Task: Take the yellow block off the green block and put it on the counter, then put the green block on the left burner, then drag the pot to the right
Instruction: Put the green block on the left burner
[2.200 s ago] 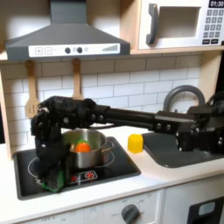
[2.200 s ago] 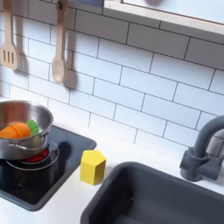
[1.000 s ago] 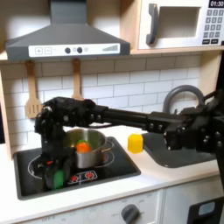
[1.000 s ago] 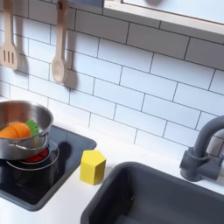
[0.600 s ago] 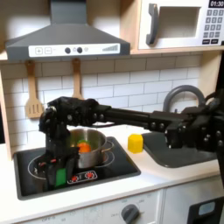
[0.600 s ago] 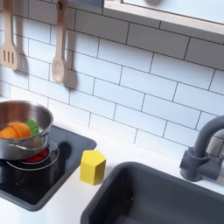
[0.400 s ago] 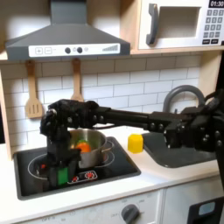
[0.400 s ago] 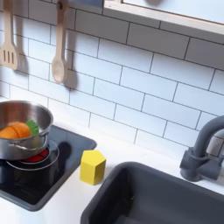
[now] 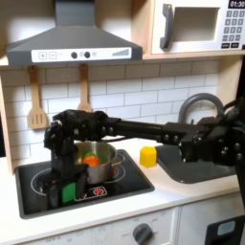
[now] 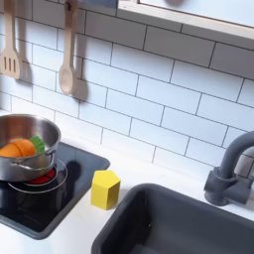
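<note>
The green block [image 9: 68, 190] sat at the stovetop's [image 9: 120, 188] front-left, right under the gripper [image 9: 67, 184], which looked pinched on it. The pot [image 9: 100, 161] was just behind-right; the yellow block [image 9: 148, 156] rested on the counter [image 9: 182, 196] by the sink's edge.

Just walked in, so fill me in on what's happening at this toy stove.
The arm's gripper is down over the front-left part of the black stovetop with the green block at its tips; whether it grips the block is unclear. The pot, holding orange and green toy food, sits behind it. The yellow block stands on the counter near the sink.
</note>
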You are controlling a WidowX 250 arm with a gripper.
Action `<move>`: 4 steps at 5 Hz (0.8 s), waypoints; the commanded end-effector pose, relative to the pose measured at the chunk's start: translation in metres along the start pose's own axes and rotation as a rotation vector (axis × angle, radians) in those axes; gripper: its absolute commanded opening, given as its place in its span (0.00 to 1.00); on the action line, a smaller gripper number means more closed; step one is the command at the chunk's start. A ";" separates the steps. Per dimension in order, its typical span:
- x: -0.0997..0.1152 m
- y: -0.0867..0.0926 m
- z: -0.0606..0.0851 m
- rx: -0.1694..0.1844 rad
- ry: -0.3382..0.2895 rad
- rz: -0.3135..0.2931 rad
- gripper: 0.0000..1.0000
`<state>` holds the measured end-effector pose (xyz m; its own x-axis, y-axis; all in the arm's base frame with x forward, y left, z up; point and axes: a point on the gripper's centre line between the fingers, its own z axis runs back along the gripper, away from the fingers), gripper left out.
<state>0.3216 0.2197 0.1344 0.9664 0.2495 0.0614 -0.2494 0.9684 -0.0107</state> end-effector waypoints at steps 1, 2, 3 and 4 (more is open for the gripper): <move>0.001 -0.007 0.016 -0.032 -0.029 0.032 1.00; 0.004 -0.016 0.021 -0.097 -0.033 0.062 1.00; 0.006 -0.019 0.031 -0.079 -0.043 0.067 1.00; 0.005 -0.016 0.045 -0.069 -0.073 0.084 1.00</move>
<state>0.3277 0.2059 0.1752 0.9356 0.3326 0.1187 -0.3237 0.9420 -0.0886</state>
